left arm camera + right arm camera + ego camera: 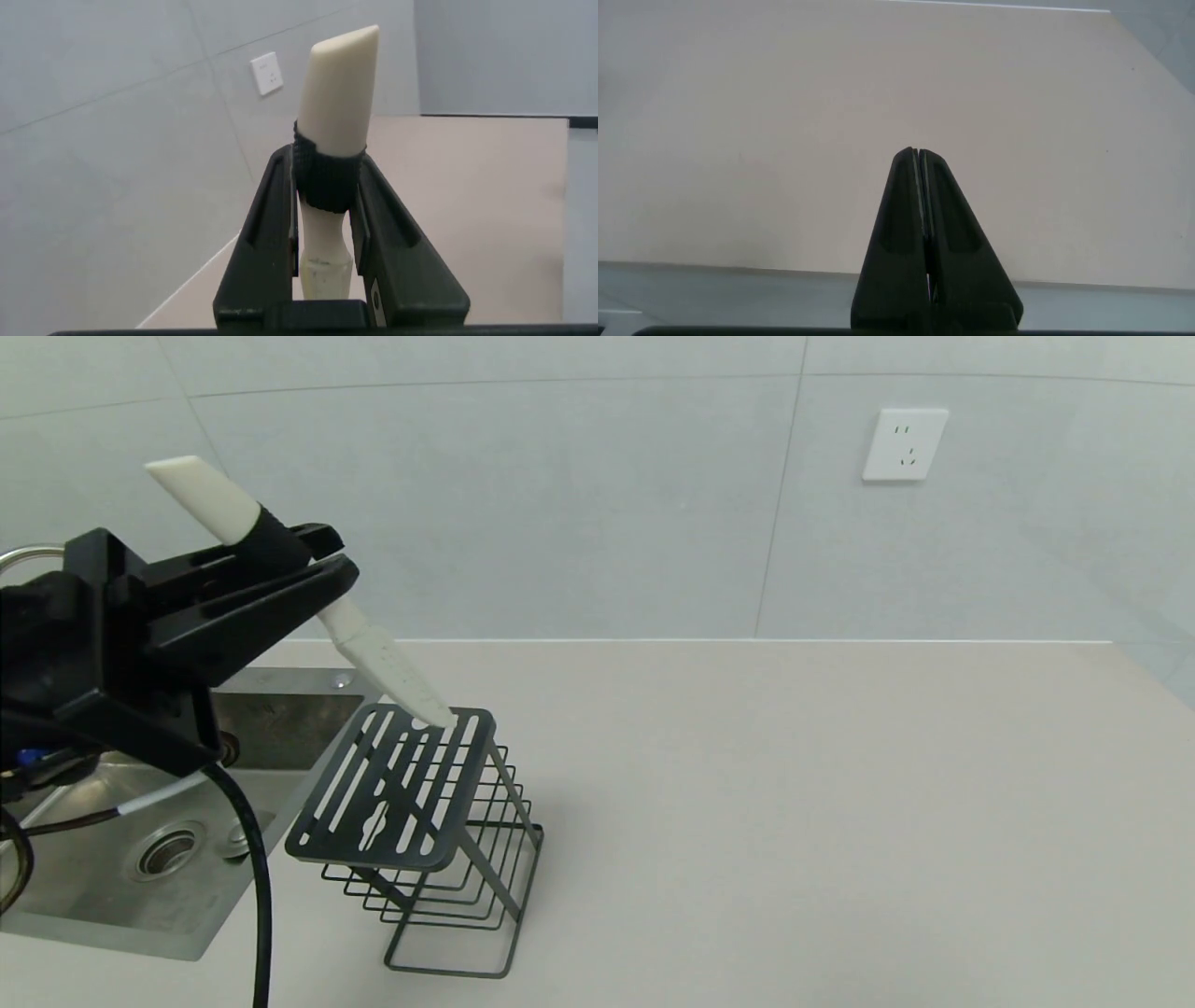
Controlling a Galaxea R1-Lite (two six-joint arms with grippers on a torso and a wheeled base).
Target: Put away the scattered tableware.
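Observation:
A white knife (378, 658) with a cream handle and a black band is held slantwise in my left gripper (322, 565), handle up, blade pointing down. Its tip is in the air above the black wire rack (392, 793), overlapping the far edge of its slotted top in the head view. In the left wrist view the fingers (271, 205) clamp the banded handle of the knife (341, 93). My right gripper (920, 154) hangs shut over the bare beige counter (785, 112), holding nothing.
A steel sink (84, 896) with a drain lies left of the rack, under my left arm. The beige counter (794, 803) stretches bare to the right. A wall socket (904, 443) sits on the tiled wall behind.

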